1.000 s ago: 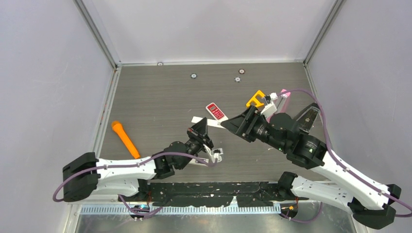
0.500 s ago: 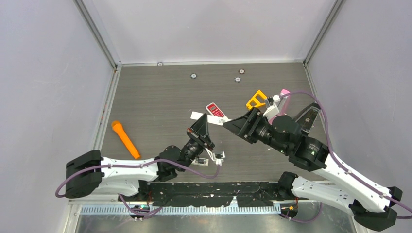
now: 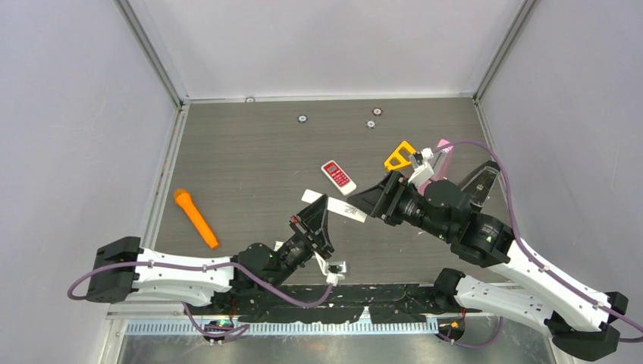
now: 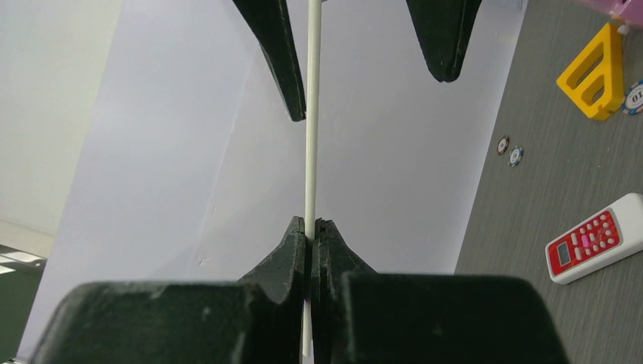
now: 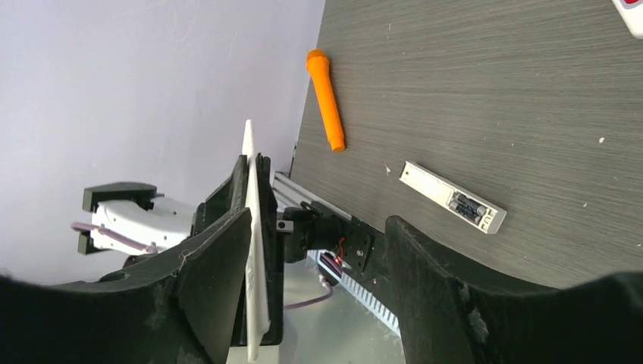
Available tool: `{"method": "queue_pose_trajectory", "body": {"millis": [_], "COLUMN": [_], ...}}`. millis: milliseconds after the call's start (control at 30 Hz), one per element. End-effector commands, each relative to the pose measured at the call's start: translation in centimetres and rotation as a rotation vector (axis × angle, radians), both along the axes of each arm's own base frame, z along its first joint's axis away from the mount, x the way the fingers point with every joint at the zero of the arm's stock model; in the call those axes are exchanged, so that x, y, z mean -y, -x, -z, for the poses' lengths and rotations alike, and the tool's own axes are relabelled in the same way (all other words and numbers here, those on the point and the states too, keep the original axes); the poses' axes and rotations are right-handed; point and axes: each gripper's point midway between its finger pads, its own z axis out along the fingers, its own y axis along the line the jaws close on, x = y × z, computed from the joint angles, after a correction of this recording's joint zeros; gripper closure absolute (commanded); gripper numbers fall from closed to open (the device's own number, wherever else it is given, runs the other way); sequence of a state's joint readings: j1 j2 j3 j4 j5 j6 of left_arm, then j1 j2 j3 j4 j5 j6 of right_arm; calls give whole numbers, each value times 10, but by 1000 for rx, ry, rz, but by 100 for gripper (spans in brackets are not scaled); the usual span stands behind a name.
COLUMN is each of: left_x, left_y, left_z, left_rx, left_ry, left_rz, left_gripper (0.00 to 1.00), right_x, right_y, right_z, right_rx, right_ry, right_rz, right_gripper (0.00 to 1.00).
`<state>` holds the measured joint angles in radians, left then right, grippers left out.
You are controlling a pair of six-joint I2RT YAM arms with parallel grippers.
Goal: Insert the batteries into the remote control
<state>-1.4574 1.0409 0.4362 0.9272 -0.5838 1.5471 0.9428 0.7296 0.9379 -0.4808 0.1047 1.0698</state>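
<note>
The white remote lies back-up on the table near its front edge. Its compartment is open, with dark batteries inside. In the top view my left arm mostly covers it. My left gripper is shut on a thin white cover plate, held in the air edge-on; the same gripper and plate show in the top view. My right gripper stands open around the plate's far end. One finger lies against the plate and the other stands well clear.
An orange cone-ended stick lies at the left. A small red-and-white keypad remote sits mid-table. A yellow piece and a pink item lie beside the right arm. Small chips sit near the back wall.
My left arm has drawn back toward the table's front edge, carrying the white plate with it. The right gripper has barely moved, staying open around the plate's end.
</note>
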Motion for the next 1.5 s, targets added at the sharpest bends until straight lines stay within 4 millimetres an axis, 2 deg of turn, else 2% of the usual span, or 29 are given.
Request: {"method": "queue_pose_trajectory", "body": {"millis": [0, 67, 200, 267, 367, 533, 600, 700, 767, 833, 967, 1067, 1300, 1333, 1367, 1467], "left_x": [-1, 1, 2, 1, 0, 2, 2, 0, 0, 0, 0, 0, -1, -1, -2, -4], "left_y": [15, 22, 32, 37, 42, 48, 49, 49, 49, 49, 49, 48, 46, 46, 44, 40], "left_z": [-1, 8, 12, 9, 4, 3, 4, 5, 5, 5, 3, 3, 0, 0, -2, -1], "left_rx": [-31, -34, -35, -32, -31, -25, -23, -24, -25, -27, -27, -31, -56, -66, -79, -150], "left_ry": [19, -17, -35, -31, -19, -46, -55, -57, -58, -53, -49, -44, -22, -12, 5, 58], "left_rz": [55, 79, 110, 123, 143, 164, 166, 161, 159, 158, 156, 155, 146, 143, 135, 114], "left_gripper": [100, 100, 100, 100, 100, 100, 100, 100, 100, 100, 100, 100, 100, 93, 79, 14], "right_x": [-7, -9, -21, -28, -38, -46, -45, -39, -37, -39, -45, -47, -55, -55, -56, -55], "right_y": [18, 29, 48, 56, 69, 72, 69, 61, 60, 63, 72, 76, 83, 82, 81, 76], "right_z": [-32, -40, -39, -33, -27, -20, -17, -14, -15, -12, -8, -6, -9, -8, -9, -14], "right_rx": [110, 139, 159, 154, 148, 146, 154, 175, 184, 172, 150, 130, 103, 92, 95, 91], "right_ry": [-14, -4, 24, 40, 36, 46, 66, 123, 129, 128, 86, 59, -14, -20, -26, -44], "right_rz": [-147, -217, -374, -451, -565, -626, -620, -575, -569, -592, -649, -671, -707, -701, -693, -649], "right_gripper": [30, 30, 32, 36, 48, 54, 53, 44, 42, 45, 56, 72, 94, 94, 95, 95]}}
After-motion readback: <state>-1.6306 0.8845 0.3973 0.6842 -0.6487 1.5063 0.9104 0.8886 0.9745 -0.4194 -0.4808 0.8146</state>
